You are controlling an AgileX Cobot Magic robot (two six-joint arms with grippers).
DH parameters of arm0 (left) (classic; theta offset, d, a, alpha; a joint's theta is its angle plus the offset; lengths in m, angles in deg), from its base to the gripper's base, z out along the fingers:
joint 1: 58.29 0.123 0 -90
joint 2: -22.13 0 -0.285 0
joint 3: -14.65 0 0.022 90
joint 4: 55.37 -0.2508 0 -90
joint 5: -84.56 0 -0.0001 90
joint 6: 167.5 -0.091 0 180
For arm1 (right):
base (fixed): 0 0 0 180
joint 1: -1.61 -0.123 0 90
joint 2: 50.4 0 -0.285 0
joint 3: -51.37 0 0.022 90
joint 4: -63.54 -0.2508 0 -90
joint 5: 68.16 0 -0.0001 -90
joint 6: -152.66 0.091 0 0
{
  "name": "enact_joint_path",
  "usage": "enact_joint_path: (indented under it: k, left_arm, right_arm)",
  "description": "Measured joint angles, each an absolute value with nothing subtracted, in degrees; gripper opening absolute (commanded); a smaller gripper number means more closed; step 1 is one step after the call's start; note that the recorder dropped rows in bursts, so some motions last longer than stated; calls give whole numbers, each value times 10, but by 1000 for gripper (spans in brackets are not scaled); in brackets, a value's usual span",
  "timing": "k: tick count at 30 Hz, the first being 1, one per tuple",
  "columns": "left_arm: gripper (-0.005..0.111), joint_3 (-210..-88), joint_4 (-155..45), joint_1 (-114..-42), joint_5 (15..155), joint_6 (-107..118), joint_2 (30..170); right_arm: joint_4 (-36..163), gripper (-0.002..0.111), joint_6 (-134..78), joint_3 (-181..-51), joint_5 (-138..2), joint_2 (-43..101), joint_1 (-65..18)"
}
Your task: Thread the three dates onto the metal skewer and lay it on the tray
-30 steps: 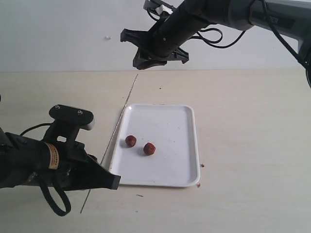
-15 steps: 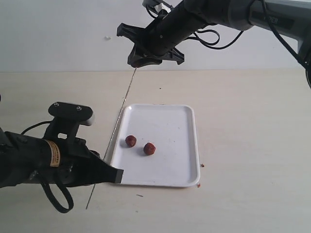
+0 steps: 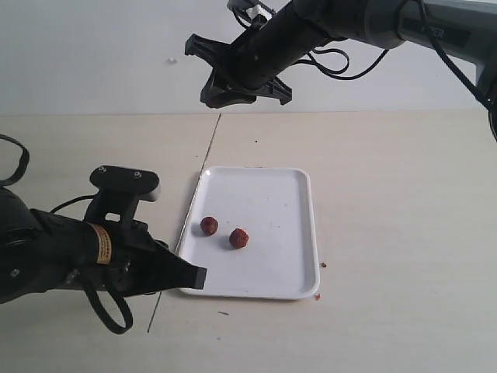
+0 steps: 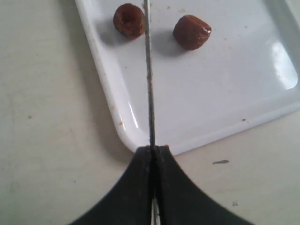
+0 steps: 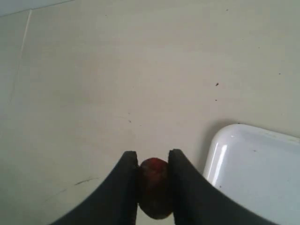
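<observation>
Two grippers in play. The left gripper (image 4: 153, 149) has its jaws pressed tight together on the skewer (image 4: 149, 70), with no gap showing between them. A short bit of the rod pokes out behind the jaws, and the long part runs forward. In the left wrist view it crosses the tray (image 4: 211, 103) at a rounded corner. From outside it lines up along the tray's left edge and points toward the other arm.

The right gripper (image 5: 153, 159) is up above the table (image 3: 388, 233), beyond the tray's far left corner. It's pinching one date (image 5: 153, 192) between its two fingers, closed only as far as the fruit lets them. I can't tell whether the skewer tip reaches that date.

Count-wise there are three dates. One is in the right gripper, and two sit on the tray, close together but apart: one (image 3: 209, 225) near the left rim and one (image 3: 239, 238) just right of it. There's one skewer and one white tray.

The only label is a yellowish band (image 3: 99, 243) round the left arm. Its print is too small to read.
</observation>
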State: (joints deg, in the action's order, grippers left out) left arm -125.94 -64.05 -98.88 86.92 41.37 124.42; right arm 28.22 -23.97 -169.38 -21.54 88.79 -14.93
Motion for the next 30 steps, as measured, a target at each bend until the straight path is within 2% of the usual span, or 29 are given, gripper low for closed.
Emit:
enact_joint_path:
  k: [30]
  left_arm:
    - [0, -1259, -645, -975, 837, 425, 1246]
  right_arm:
    - [295, 23, -240, -1694, -224, 888, -149]
